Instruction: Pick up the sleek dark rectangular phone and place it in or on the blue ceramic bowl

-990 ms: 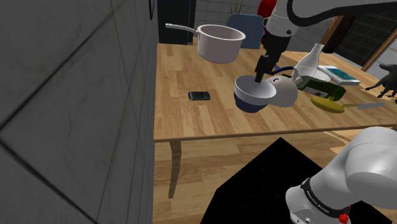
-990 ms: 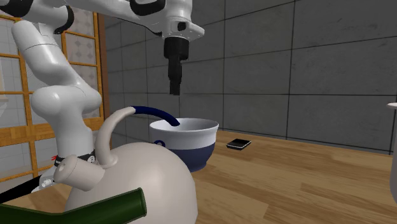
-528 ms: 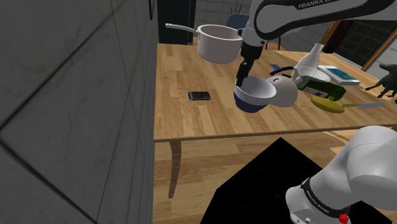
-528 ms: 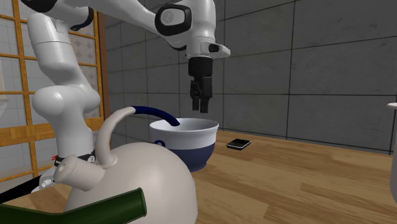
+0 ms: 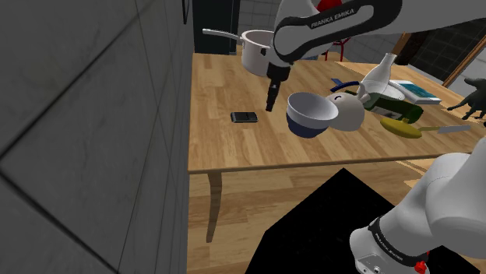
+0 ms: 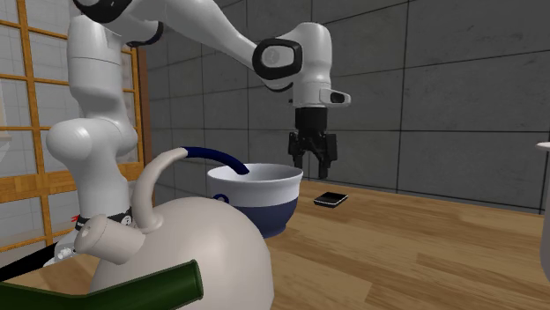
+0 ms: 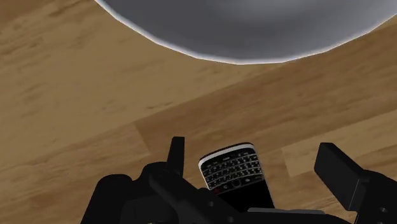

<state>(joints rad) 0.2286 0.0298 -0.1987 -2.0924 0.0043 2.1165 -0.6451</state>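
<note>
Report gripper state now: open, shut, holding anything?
Gripper: open, holding nothing. The dark phone lies just beneath it, untouched.

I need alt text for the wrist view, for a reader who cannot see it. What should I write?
A dark phone with a small keypad lies flat on the wooden table, between the open black fingers of the gripper, which do not touch it. Beyond the phone curves the pale grey side of a large round vessel.
</note>
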